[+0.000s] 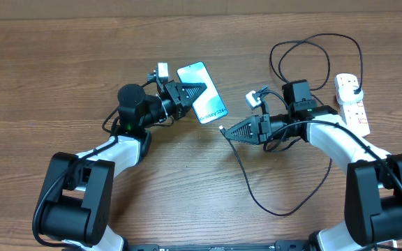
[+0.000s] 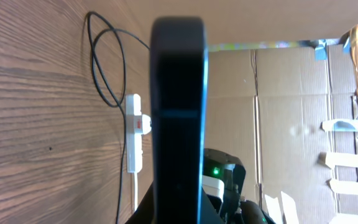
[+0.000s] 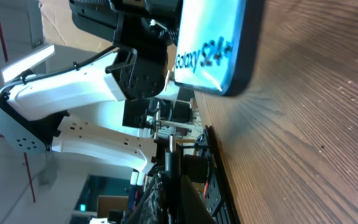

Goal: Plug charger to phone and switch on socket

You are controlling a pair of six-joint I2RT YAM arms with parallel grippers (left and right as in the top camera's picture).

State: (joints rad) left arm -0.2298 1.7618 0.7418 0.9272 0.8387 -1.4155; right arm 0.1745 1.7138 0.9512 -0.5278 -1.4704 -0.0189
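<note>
The right gripper [image 1: 227,131], just right of centre in the overhead view, is clenched on the connector end of the charger [image 1: 278,214], its small metal tip poking out toward the phone [image 1: 204,97] but not touching it. The left gripper [image 1: 189,93], up and left of centre, is clamped on the phone's edge and holds it tilted. The right wrist view shows the lit screen at the top of the frame, with no port in sight. The likeliest failure is a missed port: the tip could strike the frame and skid, or push the phone round in a grip that holds only one edge. The slack looping toward the bottom of the frame could also drag on the arm. The socket [image 1: 354,111] lies at the right edge with the plug already in it
</note>
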